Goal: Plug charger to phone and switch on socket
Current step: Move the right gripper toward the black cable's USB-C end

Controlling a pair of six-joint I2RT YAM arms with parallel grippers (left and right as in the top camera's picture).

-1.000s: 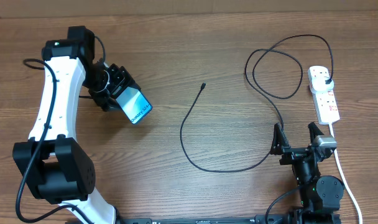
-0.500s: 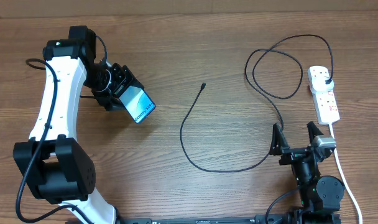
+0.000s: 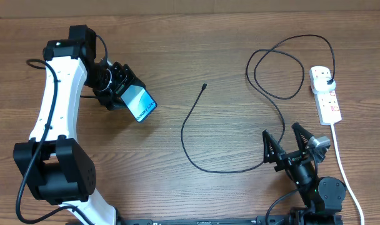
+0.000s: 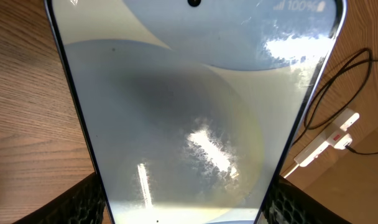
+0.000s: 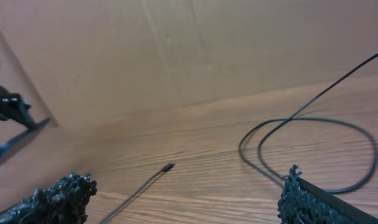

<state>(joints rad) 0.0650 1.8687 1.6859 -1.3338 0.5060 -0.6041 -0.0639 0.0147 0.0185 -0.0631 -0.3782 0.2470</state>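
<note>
While within left gripper [image 3: 126, 92] (tilted), phone [image 3: 142, 106].

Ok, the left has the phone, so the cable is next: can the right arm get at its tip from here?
Probably yes. The right gripper is open and faces the tip, which lies free on the table with nothing between them, though it may be a long stretch.

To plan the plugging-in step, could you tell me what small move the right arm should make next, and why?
Probably reach the right gripper toward the connector tip of the charger and grasp just behind it: that gripper is open and empty, the tip lies free on the table, and the left gripper holds the phone.
</note>
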